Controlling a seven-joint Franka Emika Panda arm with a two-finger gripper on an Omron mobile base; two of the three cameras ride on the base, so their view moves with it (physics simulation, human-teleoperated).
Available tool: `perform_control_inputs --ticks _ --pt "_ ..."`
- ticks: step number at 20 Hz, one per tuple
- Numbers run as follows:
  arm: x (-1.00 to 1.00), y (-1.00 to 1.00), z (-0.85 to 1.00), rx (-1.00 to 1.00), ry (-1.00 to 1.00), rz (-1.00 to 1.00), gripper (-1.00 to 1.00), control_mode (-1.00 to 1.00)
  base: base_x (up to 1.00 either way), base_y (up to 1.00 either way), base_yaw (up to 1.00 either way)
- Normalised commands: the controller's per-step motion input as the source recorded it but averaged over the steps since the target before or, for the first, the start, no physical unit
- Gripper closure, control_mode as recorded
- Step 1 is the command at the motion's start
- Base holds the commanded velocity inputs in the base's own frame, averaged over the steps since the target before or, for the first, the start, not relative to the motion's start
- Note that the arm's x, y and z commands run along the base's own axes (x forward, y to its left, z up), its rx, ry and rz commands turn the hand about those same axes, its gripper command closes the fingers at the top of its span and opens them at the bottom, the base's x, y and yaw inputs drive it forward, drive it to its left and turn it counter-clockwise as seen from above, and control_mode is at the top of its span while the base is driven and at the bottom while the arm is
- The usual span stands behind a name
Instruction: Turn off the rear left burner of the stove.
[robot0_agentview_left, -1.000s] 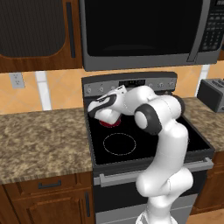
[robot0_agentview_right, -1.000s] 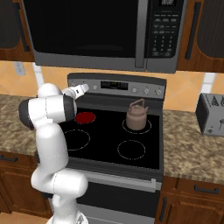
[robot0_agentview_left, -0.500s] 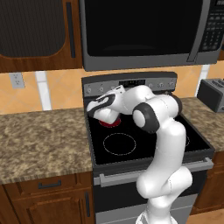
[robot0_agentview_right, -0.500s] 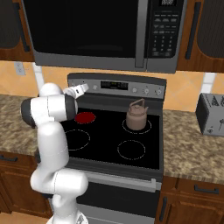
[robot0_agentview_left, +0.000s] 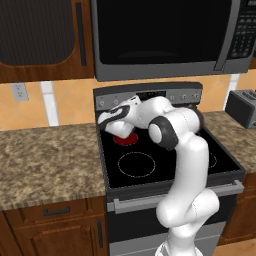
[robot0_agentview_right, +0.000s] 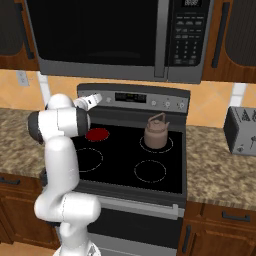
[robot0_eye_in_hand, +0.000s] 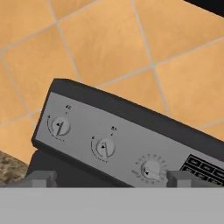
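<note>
The stove (robot0_agentview_left: 114, 176) is a black glass-top range with a grey back panel of knobs. Its rear left burner (robot0_agentview_left: 125, 139) glows red, partly under my hand, and shows as a red disc (robot0_agentview_right: 97, 133) in the right base view. My gripper (robot0_agentview_left: 103, 120) hovers over the stove's back left, pointing at the panel's left end (robot0_agentview_right: 95, 99). In the hand view the fingertips (robot0_eye_in_hand: 41, 177) stand wide apart, so the gripper (robot0_eye_in_hand: 112, 178) is open with nothing held. Three knobs face it: left (robot0_eye_in_hand: 60, 127), middle (robot0_eye_in_hand: 105, 148), right (robot0_eye_in_hand: 151, 169).
A brown kettle (robot0_agentview_right: 156, 132) sits on the rear right circle. A big black microwave (robot0_agentview_right: 120, 40) hangs low above the stove. A toaster (robot0_agentview_right: 242, 131) stands on the right counter. Granite counters (robot0_agentview_left: 45, 160) flank the range, and an orange tiled wall (robot0_eye_in_hand: 109, 48) is behind the panel.
The arm has barely shifted. The gripper stays at the back panel's left end, and the rear left burner glows red throughout.
</note>
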Motion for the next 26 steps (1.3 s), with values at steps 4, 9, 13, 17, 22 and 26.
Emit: perform_control_inputs --ticks 4,9,13,17,22,26 --pt "0.37 0.06 -0.09 0.0 0.0 0.0 -1.0 -1.0 0.0 0.0 0.0" --pt "0.09 0.15 -0.24 -0.02 0.0 0.0 -1.0 -1.0 0.0 0.0 0.0" --pt "0.0 0.08 -0.29 -0.02 0.0 0.0 -1.0 -1.0 0.0 0.0 0.0" --pt "0.13 0.0 -0.09 -0.01 0.0 0.0 -1.0 -1.0 0.0 0.0 0.0" --pt "0.31 0.0 -0.03 0.0 0.0 0.0 -1.0 -1.0 0.0 0.0 0.0" --pt "0.33 0.0 0.0 0.0 0.0 0.0 -1.0 -1.0 0.0 0.0 0.0"
